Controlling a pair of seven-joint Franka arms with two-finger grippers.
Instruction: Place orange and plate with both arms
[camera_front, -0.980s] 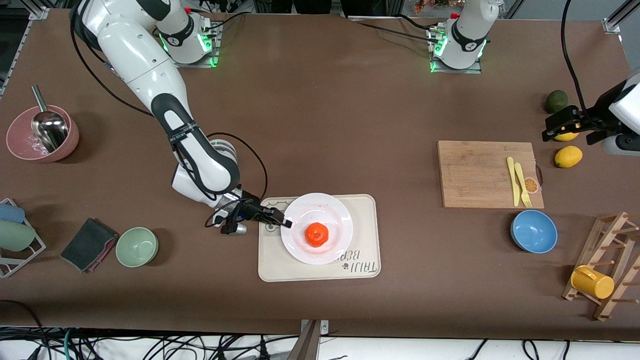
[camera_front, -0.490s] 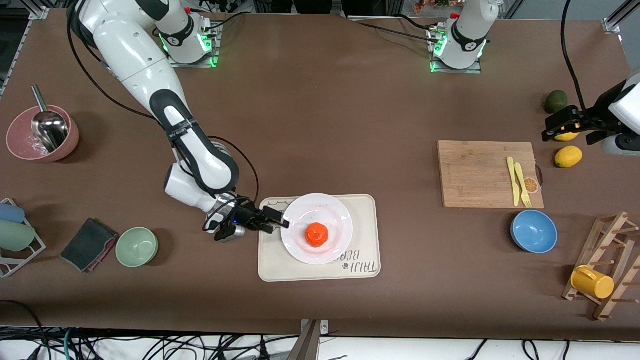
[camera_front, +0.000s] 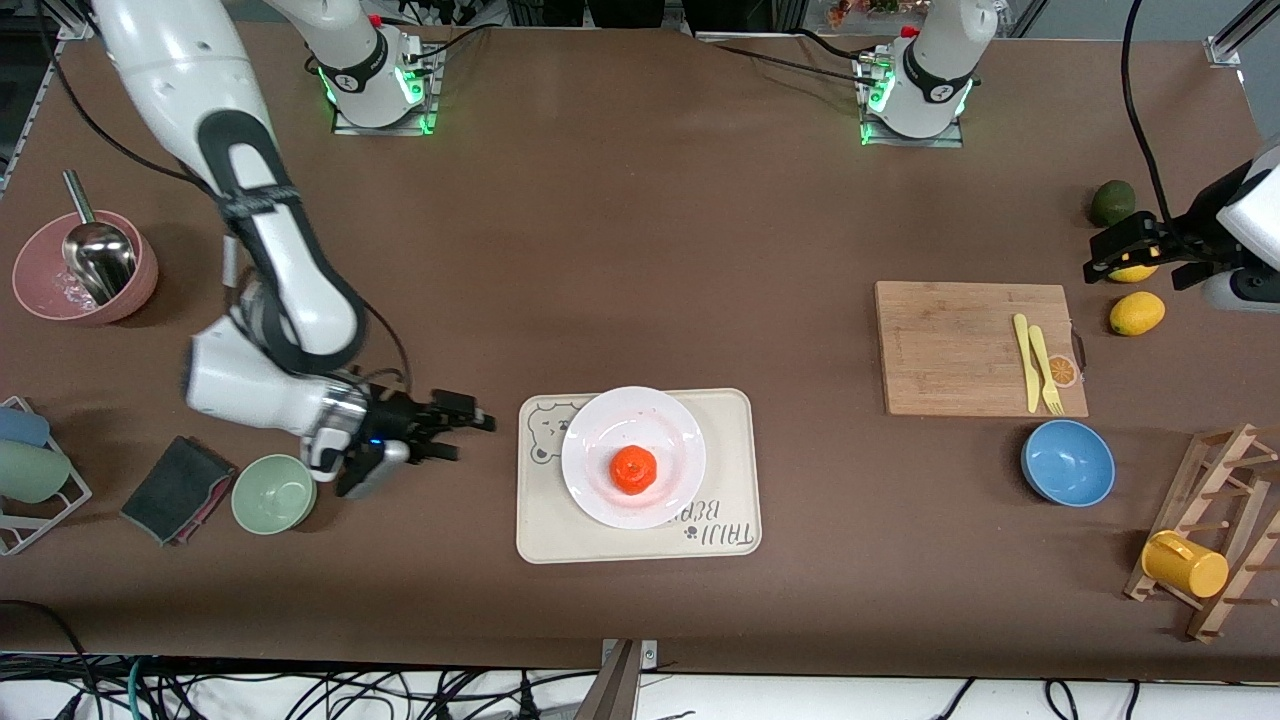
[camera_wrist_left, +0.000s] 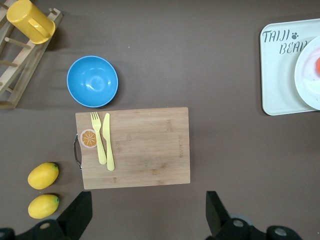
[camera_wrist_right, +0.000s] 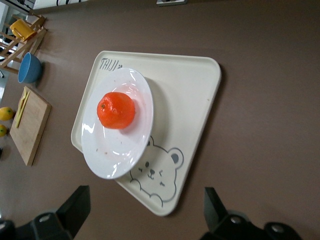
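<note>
1. We see the small bright red-orange orange (camera_front: 634, 469) resting in the middle of the round glossy white plate (camera_front: 680, 436).
2. The plate sits on the cream rectangular tray with a bear drawing (camera_front: 730, 420), which lies on the brown tabletop (camera_front: 640, 250).
3. The right gripper (camera_front: 462, 428) moves well above bare tabletop beside the tray, toward the right arm's end, with its fingers spread apart and nothing between them.
4. A pale green bowl (camera_front: 274, 493) stands just beside that wrist, nearer the front camera.
5. The left gripper (camera_front: 1130, 250) waits over one of two yellow lemons (camera_wrist_left: 43, 175) at the left arm's end, its fingers wide and empty.
6. In the left wrist view we see a bamboo cutting board (camera_wrist_left: 145, 147) carrying a yellow plastic fork (camera_wrist_left: 98, 138) and knife (camera_wrist_left: 108, 141), with a blue bowl (camera_wrist_left: 92, 81) close by it.
</note>
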